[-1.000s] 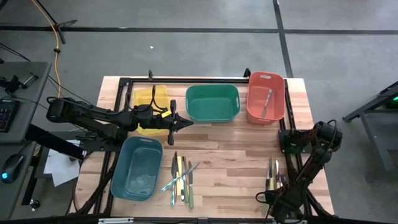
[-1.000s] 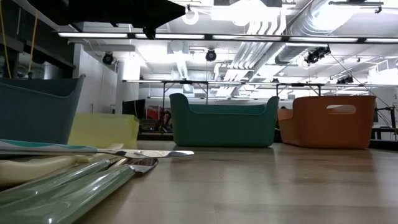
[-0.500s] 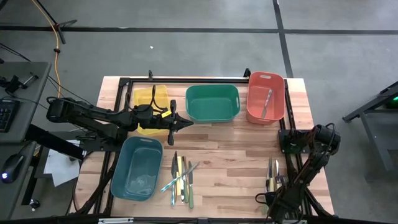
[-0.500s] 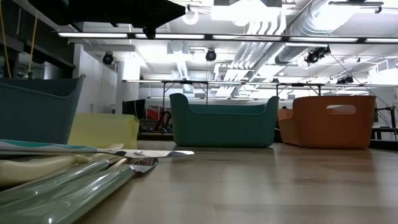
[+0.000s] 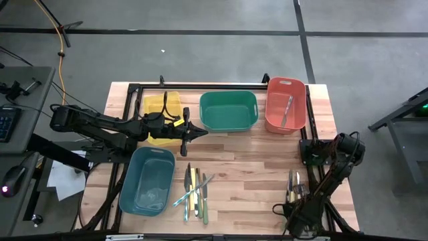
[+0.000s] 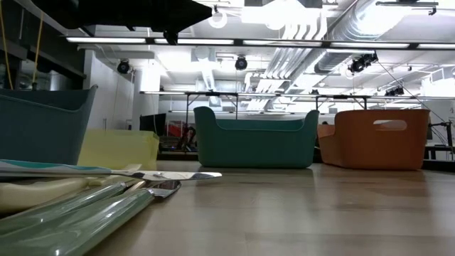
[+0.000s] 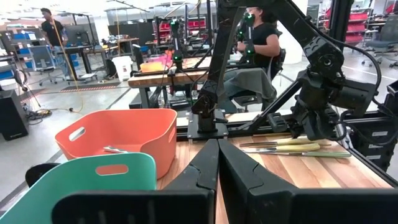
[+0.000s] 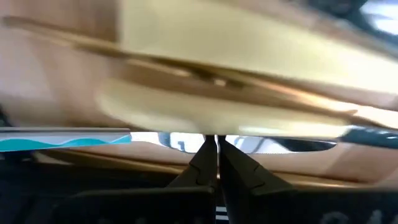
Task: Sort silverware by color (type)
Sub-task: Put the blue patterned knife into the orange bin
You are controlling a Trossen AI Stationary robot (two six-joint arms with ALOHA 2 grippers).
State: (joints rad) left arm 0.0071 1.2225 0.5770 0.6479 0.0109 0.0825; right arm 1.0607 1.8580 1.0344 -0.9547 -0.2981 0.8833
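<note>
- Reaching across the left half of the high view, the left gripper [image 5: 200, 132] hangs with its jaws together and empty, between the rectangular yellow plastic bin [image 5: 162, 105] and the rectangular green plastic bin [image 5: 229, 110].
- Below it stands the rectangular teal plastic bin [image 5: 147, 180].
- At the lower centre, a loose pile of thin silverware with yellow, green and light-blue handles [image 5: 195, 193] lies on the wooden table [image 5: 254, 167].
- At the upper right, the rectangular red plastic bin [image 5: 285, 104] holds one grey utensil [image 5: 287, 110].
- At the lower right, the right gripper [image 5: 291, 213] is low over a second small group of utensils [image 5: 293, 185], jaws together and empty.
</note>
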